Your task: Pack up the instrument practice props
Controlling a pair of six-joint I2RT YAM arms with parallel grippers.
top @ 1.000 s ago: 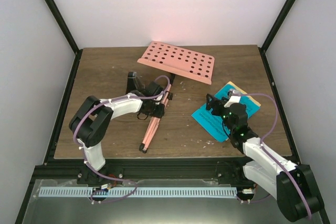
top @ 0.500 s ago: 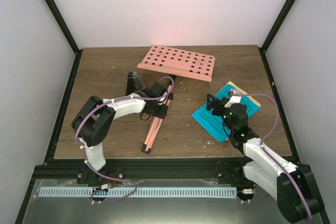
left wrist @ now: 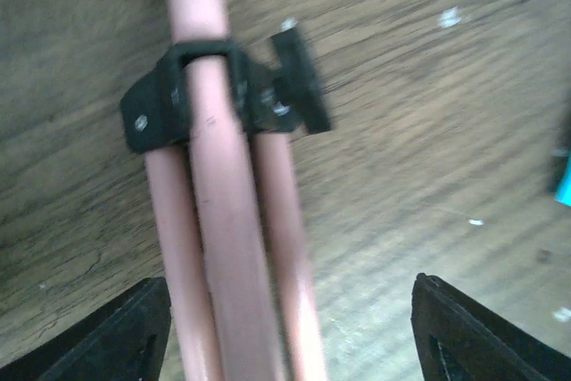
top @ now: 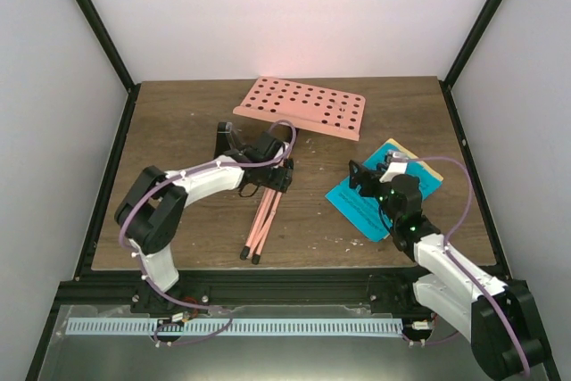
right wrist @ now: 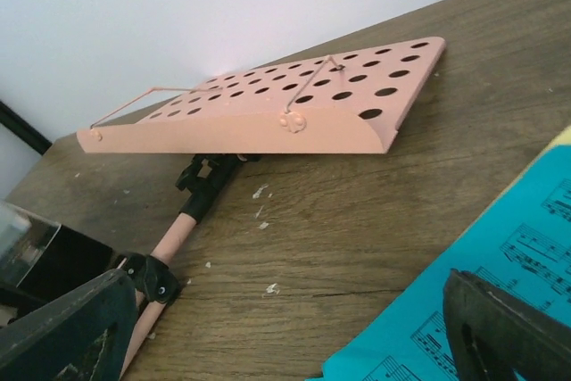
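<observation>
The salmon-pink music stand lies on the table, its perforated desk (top: 301, 106) at the back and its folded legs (top: 261, 225) pointing toward the near edge. My left gripper (top: 270, 173) is open and straddles the legs (left wrist: 227, 265) just below a black collar (left wrist: 192, 95); the legs lie close to the left finger (left wrist: 125, 332). The black metronome (top: 230, 140) stands just left of it. My right gripper (top: 368, 178) is open and empty, well above the left edge of the blue sheet-music page (top: 366, 202), which lies on a yellow page (top: 421, 165). The desk (right wrist: 268, 109) and blue page (right wrist: 508, 260) show ahead.
Small white flecks (right wrist: 272, 289) lie on the wood between the stand and the pages. A black frame rail (top: 268, 285) borders the table's near edge, and black posts rise at the back corners.
My left gripper has shifted a little up and to the right along the legs. The legs' lower ends have swung slightly right and the desk has settled a bit. The right arm has not moved.
</observation>
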